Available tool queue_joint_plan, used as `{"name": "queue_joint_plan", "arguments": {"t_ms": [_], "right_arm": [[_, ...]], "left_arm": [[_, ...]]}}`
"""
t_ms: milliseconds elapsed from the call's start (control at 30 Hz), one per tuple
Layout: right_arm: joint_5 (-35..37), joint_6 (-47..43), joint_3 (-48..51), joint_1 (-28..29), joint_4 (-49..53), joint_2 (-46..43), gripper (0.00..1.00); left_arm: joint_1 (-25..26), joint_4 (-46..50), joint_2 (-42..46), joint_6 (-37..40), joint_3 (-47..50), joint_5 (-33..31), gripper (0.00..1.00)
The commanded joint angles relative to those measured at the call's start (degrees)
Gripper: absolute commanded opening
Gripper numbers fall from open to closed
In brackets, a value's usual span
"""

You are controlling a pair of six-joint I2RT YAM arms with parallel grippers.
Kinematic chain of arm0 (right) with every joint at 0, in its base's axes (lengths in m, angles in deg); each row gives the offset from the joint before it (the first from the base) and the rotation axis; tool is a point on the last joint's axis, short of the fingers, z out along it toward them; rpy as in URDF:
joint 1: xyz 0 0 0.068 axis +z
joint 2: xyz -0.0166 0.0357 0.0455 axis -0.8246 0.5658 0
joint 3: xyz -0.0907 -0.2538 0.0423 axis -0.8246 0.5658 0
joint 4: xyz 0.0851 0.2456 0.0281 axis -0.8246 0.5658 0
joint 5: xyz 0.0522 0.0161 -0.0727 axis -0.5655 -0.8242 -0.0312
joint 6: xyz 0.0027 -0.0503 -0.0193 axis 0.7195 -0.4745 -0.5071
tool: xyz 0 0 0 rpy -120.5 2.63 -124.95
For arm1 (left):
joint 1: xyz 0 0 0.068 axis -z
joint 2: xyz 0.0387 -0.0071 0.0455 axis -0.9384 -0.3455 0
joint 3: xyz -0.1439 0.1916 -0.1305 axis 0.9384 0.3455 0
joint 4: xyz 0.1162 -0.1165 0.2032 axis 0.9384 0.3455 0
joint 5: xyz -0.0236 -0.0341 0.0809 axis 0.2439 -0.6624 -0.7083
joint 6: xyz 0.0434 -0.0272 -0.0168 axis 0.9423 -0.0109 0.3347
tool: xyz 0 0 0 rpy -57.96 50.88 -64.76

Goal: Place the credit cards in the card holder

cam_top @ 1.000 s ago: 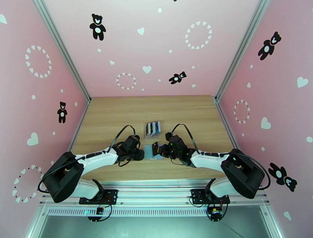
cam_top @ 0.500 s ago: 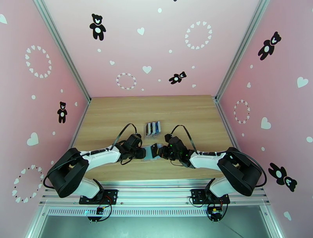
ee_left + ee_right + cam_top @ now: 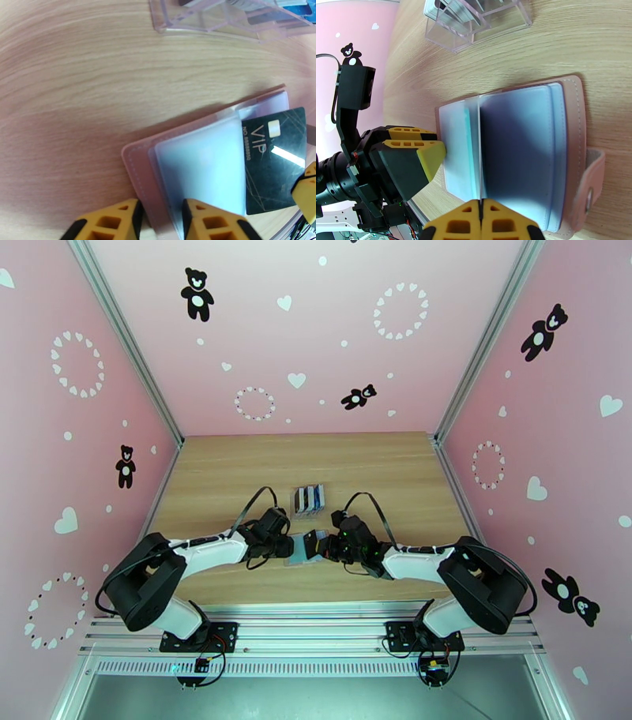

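The pink card holder (image 3: 298, 554) lies open on the table between both grippers, its clear sleeves up (image 3: 197, 165). My left gripper (image 3: 160, 217) straddles the holder's left edge, with the cover and sleeves pinched between its yellow fingers. It meets the same edge in the right wrist view (image 3: 434, 146). My right gripper (image 3: 481, 209) is shut on a black credit card (image 3: 276, 158) marked VIP. The card stands over the holder's middle fold and is seen edge-on from the right wrist. More credit cards (image 3: 309, 498) stand in a clear slotted stand behind the holder.
The clear stand (image 3: 474, 23) sits just behind the holder (image 3: 574, 130), close to both wrists. The holder's snap tab (image 3: 592, 185) sticks out on its right side. Bare wood table (image 3: 237, 469) spreads to the left, right and back, ringed by pink walls.
The left arm has reached further in and its jaws have narrowed onto the holder's left edge. The right gripper has shifted slightly left with the black card.
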Motion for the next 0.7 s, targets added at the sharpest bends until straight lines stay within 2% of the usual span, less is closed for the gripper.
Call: {"name": "queue_joint_plan", "arguments": {"t_ms": [0,400,667], "right_arm": [[-0.9,-0.6,0.8,0.4,-0.9,-1.1,0.00],[-0.7,-1.0,1.3,0.5,-0.2,-2.6,0.00],[4.1,-2.2,2.2,0.5,5.7,-9.3,0.00]], "left_arm": [[0.3,0.4,-2.7,-0.4,0.0,-0.2,0.32],[0.3,1.3,-4.1,-0.5,-0.8,-1.0,0.27],[0.3,1.6,-3.7,-0.6,-0.6,-1.1,0.26]]}}
